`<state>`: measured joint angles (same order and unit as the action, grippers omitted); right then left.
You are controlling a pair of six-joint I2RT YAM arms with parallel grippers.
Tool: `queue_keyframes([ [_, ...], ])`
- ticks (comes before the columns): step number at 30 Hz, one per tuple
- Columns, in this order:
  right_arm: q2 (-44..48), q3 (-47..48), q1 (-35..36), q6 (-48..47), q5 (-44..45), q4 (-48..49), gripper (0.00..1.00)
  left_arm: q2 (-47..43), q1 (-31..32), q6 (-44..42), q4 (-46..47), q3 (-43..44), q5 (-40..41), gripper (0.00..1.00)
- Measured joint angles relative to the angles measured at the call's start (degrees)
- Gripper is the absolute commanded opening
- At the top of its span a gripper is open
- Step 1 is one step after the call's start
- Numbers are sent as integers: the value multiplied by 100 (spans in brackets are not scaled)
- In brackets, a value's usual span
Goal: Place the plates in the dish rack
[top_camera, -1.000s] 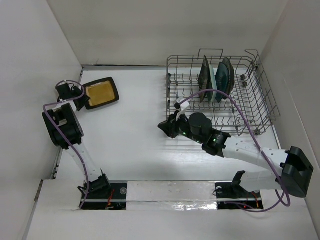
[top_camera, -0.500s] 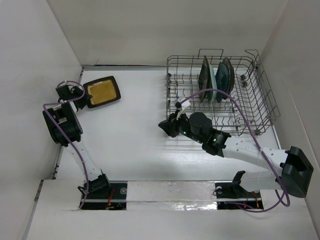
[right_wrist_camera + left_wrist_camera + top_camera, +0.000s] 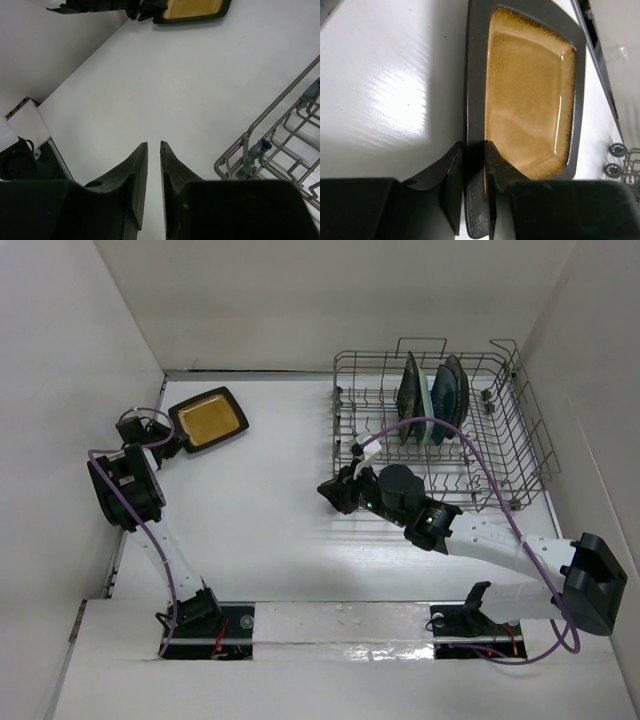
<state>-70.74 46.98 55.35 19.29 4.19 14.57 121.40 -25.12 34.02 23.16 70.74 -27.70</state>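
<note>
The black square plate with the mustard-yellow centre (image 3: 208, 418) is at the far left, held by its near rim in my left gripper (image 3: 172, 440). In the left wrist view the fingers (image 3: 474, 150) are shut on the plate's dark rim (image 3: 530, 100). The grey wire dish rack (image 3: 520, 410) stands at the far right. Plates stand upright in it: a dark one (image 3: 409, 398) and a teal one (image 3: 451, 392), with a pale edge between them. My right gripper (image 3: 325, 490) hangs over bare table left of the rack, its fingers (image 3: 153, 145) nearly together and empty.
White walls close in the table on the left, back and right. The rack's near corner (image 3: 280, 135) lies just right of my right gripper. The held plate (image 3: 192, 9) and left gripper (image 3: 135, 10) show at the top of the right wrist view.
My left gripper has moved the mustard-centred plate a little toward the back and right and turned it. The right arm has hardly moved.
</note>
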Motion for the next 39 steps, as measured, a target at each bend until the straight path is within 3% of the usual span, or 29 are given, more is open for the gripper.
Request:
queue_keyframes([
  [8, 0, 0, 0, 0, -7, 0, 23, -529, -20, 192, 391, -789, -76, 0],
  [14, -55, 61, -26, -22, -83, -46, 50, -1443, -26, 533, 767, -1593, -160, 0],
  [19, -404, 433, -107, -13, -291, -109, 62, -1945, -37, 772, 1207, -2149, -140, 0],
  [29, -1720, 1578, -407, 195, -1113, -236, 88, -2404, -50, 1082, 1314, -2579, -212, 0],
  [39, -3447, 3915, -1156, 310, -1971, -831, 94, -3283, -48, 1115, 994, -2610, -511, 0],
])
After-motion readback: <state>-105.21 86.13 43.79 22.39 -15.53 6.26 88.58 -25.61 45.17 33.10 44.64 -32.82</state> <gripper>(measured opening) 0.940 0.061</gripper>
